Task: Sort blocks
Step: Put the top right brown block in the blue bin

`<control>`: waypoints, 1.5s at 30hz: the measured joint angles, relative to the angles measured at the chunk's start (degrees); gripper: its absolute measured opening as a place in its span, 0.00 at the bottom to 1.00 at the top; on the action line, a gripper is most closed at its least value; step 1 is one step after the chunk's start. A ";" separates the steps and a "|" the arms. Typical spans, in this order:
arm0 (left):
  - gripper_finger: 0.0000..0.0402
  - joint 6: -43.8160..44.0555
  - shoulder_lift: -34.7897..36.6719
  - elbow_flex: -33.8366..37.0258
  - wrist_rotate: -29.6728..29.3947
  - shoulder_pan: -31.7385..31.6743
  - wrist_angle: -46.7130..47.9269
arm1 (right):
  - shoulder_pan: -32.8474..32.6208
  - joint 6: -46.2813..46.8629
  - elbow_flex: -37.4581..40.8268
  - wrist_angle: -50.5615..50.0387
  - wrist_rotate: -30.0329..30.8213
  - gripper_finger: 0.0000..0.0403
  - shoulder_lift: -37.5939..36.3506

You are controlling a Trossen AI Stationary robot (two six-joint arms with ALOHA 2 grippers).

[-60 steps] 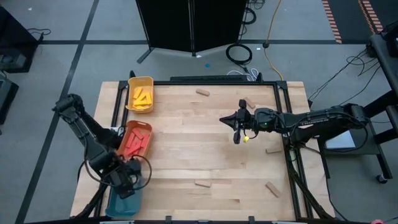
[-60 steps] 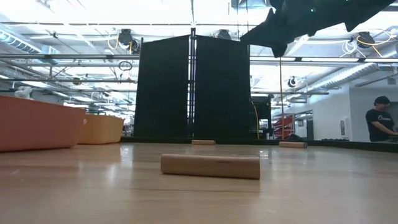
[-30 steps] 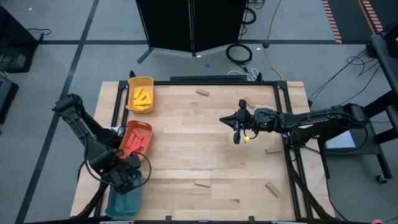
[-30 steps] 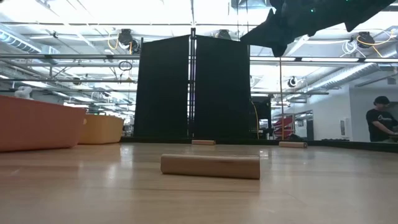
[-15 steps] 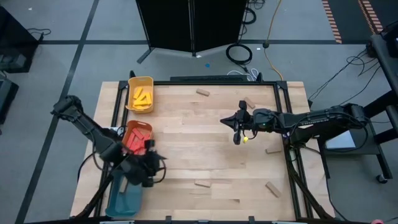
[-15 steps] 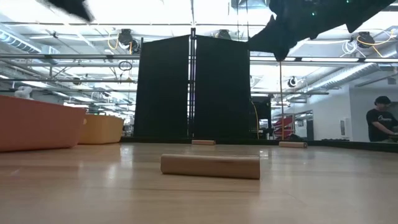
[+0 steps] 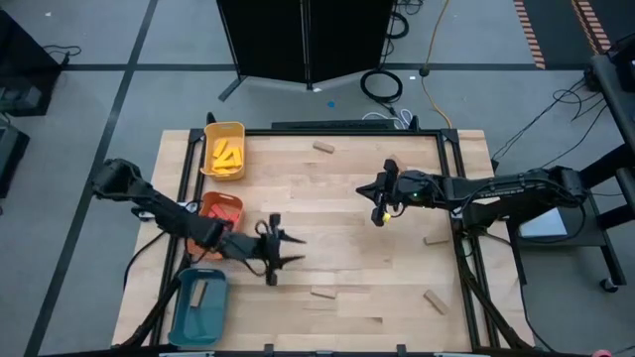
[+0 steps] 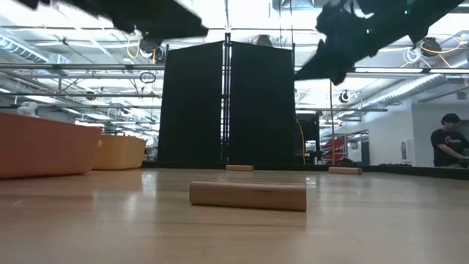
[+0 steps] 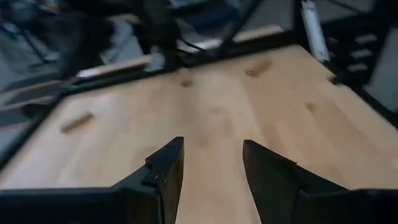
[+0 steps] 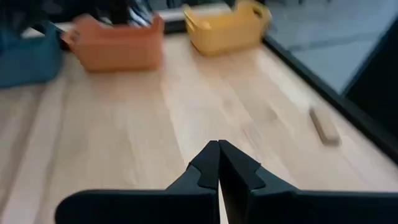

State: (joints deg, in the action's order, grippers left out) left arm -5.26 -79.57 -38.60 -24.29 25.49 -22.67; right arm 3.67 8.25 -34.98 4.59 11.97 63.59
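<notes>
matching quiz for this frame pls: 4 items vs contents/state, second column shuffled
Items:
1. yellow tray
2. orange tray
3. teal tray
4. right end effector

Contents/state:
A. holds one tan block
B. fingers shut, nothing held
C. holds yellow blocks
D. holds red blocks

Pairs: 1-C, 2-D, 3-A, 4-B

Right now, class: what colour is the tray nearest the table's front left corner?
Teal tray, with a tan block inside; clearest in the high view.
</notes>
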 joint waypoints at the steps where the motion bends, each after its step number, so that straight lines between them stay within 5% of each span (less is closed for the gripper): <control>1: 0.40 -0.73 1.03 2.27 -0.02 -1.01 -2.97 | 0.65 1.06 0.00 -1.57 0.00 0.00 0.00; 9: 0.40 -3.14 10.62 18.35 1.35 -11.23 -26.55 | 5.78 10.45 -0.02 -14.24 8.16 0.00 0.00; 13: 0.40 -2.62 10.67 21.05 9.33 -17.08 -34.90 | 11.89 13.56 -0.02 -19.00 13.26 0.00 0.03; 20: 0.40 -2.61 9.03 20.42 19.70 -23.11 -35.17 | 31.00 11.14 -0.02 -23.13 -0.81 0.00 0.08; 26: 0.40 -3.06 9.07 20.42 22.69 -24.86 -35.31 | 39.60 7.88 -0.02 -22.91 -5.38 0.01 1.48; 36: 0.40 -4.19 9.10 20.42 25.98 -27.51 -35.28 | 41.32 2.98 -0.12 -22.74 -6.41 0.34 15.05; 45: 0.40 -4.46 9.10 20.42 26.14 -27.69 -34.71 | 42.19 0.32 -0.33 -21.72 -6.10 0.55 16.72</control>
State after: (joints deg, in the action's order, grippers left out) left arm -9.72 -70.48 -18.17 1.85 -2.20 -57.39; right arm 45.86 8.57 -35.31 -17.13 5.87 80.31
